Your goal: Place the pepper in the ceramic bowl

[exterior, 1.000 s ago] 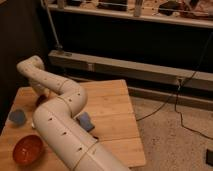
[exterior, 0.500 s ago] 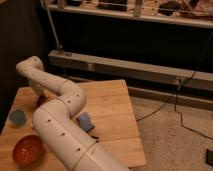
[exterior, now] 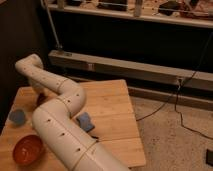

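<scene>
My white arm reaches across the wooden table (exterior: 112, 107) from the front and bends down at the far left. The gripper (exterior: 40, 96) sits at its end, low over the table top, mostly hidden behind the forearm, and is shut. A small dark red patch right at the gripper's tip looks like the pepper (exterior: 42, 99); I cannot tell whether it is held. The ceramic bowl (exterior: 27, 150), glossy orange-red, stands at the table's front left corner, well in front of the gripper and left of the arm.
A small blue round cup (exterior: 17, 117) stands between the gripper and the bowl. A blue block (exterior: 86, 121) lies just right of the arm. Speckled floor with black cables (exterior: 175, 107) lies to the right. A metal rail and dark shelving run behind the table.
</scene>
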